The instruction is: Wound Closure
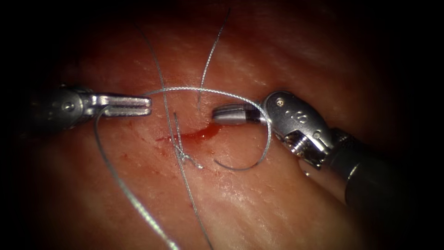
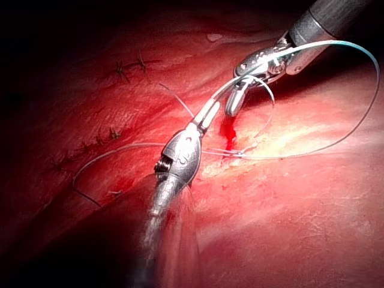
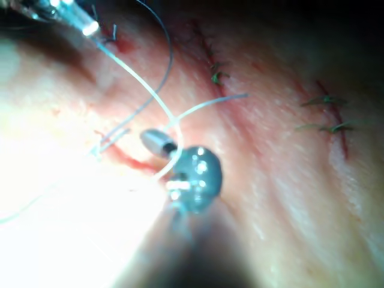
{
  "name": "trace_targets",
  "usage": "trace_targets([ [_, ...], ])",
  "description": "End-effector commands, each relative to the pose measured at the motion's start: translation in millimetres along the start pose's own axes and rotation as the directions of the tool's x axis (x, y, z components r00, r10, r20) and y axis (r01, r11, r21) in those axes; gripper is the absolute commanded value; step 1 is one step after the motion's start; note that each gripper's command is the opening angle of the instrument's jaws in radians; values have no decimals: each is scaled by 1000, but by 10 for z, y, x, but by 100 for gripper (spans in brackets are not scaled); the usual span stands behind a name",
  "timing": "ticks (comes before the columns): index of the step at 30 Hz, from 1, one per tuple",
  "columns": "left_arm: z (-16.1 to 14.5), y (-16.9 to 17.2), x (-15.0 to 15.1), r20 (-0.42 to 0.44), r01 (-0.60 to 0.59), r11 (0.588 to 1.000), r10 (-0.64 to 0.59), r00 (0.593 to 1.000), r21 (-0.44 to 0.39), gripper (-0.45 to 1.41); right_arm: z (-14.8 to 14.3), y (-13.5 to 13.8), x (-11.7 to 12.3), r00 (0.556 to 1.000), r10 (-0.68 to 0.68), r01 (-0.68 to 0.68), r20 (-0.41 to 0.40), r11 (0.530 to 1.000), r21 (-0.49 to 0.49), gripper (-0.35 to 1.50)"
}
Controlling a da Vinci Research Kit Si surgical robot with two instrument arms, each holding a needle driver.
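Endoscope view: left tool point(image 1: 147, 105), jaws closed, grips the thread point(image 1: 203, 90) looped round the right tool point(image 1: 217, 114), whose jaws look shut on nothing. Knot-tying, probably; next needs steady tension above the cut point(image 1: 194, 135). Needle: cannot tell.

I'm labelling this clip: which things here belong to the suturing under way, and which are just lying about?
In use:
left hand, shut on the thread
right hand, thread looped round it
knot at the cut
tissue

Lying about:
red fluid in the cut
older stitched cuts
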Motion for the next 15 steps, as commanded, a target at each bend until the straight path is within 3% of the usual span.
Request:
trace_targets([
  [1, 8, -1, -12, 10, -7, 1000, 7, 1000, -5, -45, 10, -2, 10, 1000, 0, 0, -9, 1000, 10, -35],
  [6, 22, 15, -55, 85, -43, 999, 45, 995, -25, -45, 13, -17, 29, 999, 6, -5, -48, 1000, 12, -35],
  [10, 27, 27, -92, 137, -79, 996, 84, 987, -41, -45, 14, -18, 29, 998, 5, -4, -60, 1000, 9, -35],
  [15, 33, 37, -112, 154, -74, 996, 80, 985, -46, -45, 18, -13, 31, 997, 5, -6, -83, 1000, -13, -35],
])
